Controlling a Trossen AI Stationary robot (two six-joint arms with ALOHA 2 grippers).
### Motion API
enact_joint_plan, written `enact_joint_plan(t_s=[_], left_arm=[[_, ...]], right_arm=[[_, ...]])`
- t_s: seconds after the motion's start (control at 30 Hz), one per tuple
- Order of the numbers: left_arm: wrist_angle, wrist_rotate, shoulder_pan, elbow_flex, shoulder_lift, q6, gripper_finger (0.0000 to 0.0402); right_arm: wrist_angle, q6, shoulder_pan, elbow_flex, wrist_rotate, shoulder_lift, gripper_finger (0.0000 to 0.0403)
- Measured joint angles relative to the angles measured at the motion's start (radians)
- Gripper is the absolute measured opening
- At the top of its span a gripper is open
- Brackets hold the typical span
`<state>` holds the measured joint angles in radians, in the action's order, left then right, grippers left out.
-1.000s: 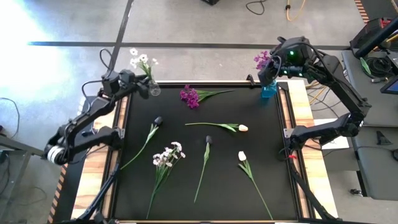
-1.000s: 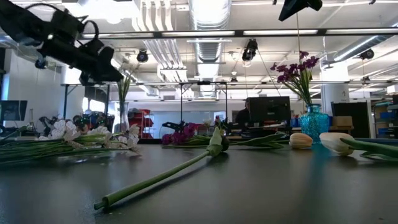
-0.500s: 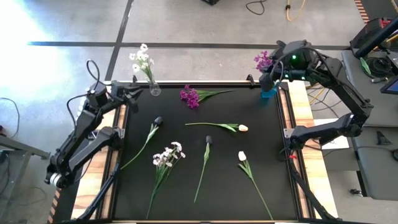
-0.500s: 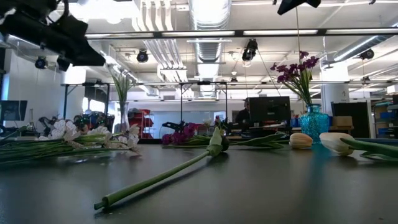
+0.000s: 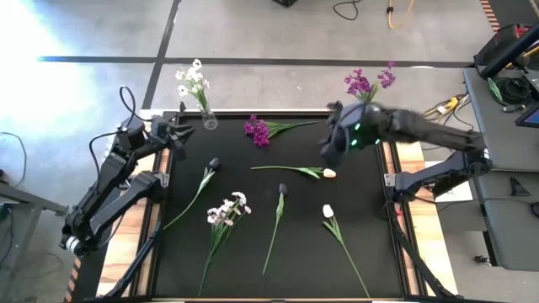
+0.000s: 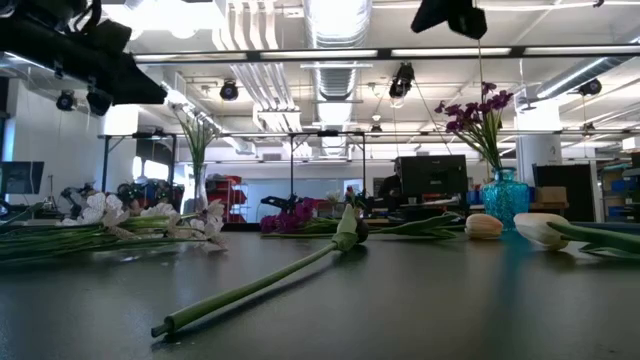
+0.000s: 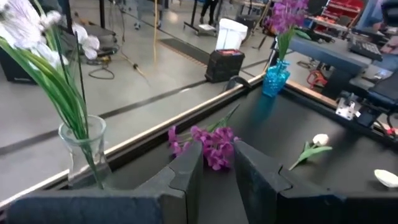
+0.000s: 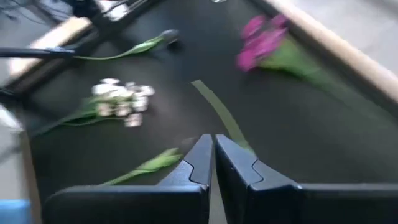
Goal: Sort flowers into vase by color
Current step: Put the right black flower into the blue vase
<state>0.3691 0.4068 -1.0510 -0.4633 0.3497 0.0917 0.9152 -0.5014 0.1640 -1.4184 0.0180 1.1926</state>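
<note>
A clear vase (image 5: 208,123) at the far left corner holds white flowers (image 5: 194,77). A blue vase (image 7: 275,78) at the far right holds magenta flowers (image 5: 367,82). Flat on the black mat lie a magenta spray (image 5: 259,130), a white spray (image 5: 227,209), two dark tulips (image 5: 213,163) (image 5: 282,188) and two cream tulips (image 5: 328,172) (image 5: 327,210). My left gripper (image 7: 217,165) is open and empty, just left of the clear vase. My right gripper (image 8: 213,146) is shut and empty, in the air above the mat's far right part, near the cream tulip.
The mat is bordered by a raised wooden frame (image 5: 404,143). Long green stems cross much of the mat's middle and near half. The bare stretch of mat lies between the magenta spray and the blue vase.
My left gripper has drawn back from the clear vase toward the table's near side; the white flowers stay standing in the vase. My right gripper has swung from above the blue vase down and toward the mat's middle, tipping further downward; the magenta flowers stay in the blue vase.
</note>
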Motion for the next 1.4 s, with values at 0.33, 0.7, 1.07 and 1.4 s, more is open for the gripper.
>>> enact_joint_plan(t_s=[0.33, 0.7, 1.07, 1.4], left_arm=[[-0.001, -0.005, 0.003, 0.000, 0.055, 0.000, 0.0076], [0.002, -0.034, 0.003, 0.000, 0.100, 0.000, 0.0076], [0.016, -0.033, 0.003, 0.000, 0.101, 0.001, 0.0076], [0.016, -0.034, 0.003, 0.000, 0.101, 0.006, 0.0076]], right_arm=[[-0.338, -0.595, -0.268, 0.252, 0.120, 0.183, 0.0031], [-0.463, -0.965, -0.328, 0.155, 0.137, 0.550, 0.0123], [-0.267, -1.104, -0.290, -0.023, 0.102, 0.769, 0.0174], [-0.261, -0.991, -0.274, -0.052, 0.054, 0.835, 0.0099]])
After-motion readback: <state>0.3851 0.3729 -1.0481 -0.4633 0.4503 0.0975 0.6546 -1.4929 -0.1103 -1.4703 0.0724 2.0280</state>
